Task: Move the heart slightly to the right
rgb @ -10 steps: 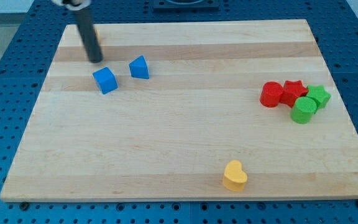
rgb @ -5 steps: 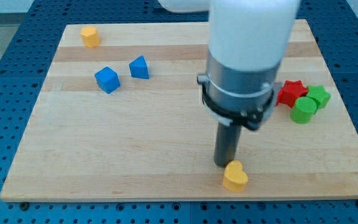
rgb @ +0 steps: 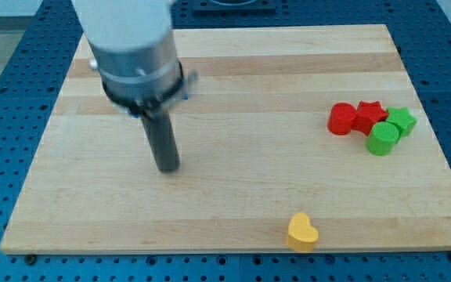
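A: Where do we stand with the yellow heart point(rgb: 302, 232)?

B: It lies near the bottom edge of the wooden surface point(rgb: 233, 164), a little right of the middle of the frame, flat and on its own. Whether it already sits far enough right we cannot tell from this view alone; we judge that a small nudge may be left, or none at all.

A: And our arm?

B: The rod stands upright in the left half of the frame, and my tip point(rgb: 167, 167) rests on the board well apart from the heart, up and to its left. We carry no gripper, so nothing is clenched or grasped; the rod touches no block.

A: What else do we see?

B: A red cylinder point(rgb: 341, 118), a red star point(rgb: 370, 114), a green star point(rgb: 402, 121) and a green cylinder point(rgb: 382, 139) cluster at the right side. A bit of blue peeks from behind the arm's body, shape unclear.
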You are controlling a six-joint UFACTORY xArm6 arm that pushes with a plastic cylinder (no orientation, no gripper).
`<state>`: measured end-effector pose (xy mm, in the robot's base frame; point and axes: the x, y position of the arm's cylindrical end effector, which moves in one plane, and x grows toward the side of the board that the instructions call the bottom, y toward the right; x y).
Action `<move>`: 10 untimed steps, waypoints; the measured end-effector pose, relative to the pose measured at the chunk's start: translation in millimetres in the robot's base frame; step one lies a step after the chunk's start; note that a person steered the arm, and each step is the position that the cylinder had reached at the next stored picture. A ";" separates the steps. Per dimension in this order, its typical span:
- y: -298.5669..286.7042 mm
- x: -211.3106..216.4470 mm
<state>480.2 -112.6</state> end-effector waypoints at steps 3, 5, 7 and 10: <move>24.5 101.5; 72.8 138.7; 87.2 138.4; 143.0 121.1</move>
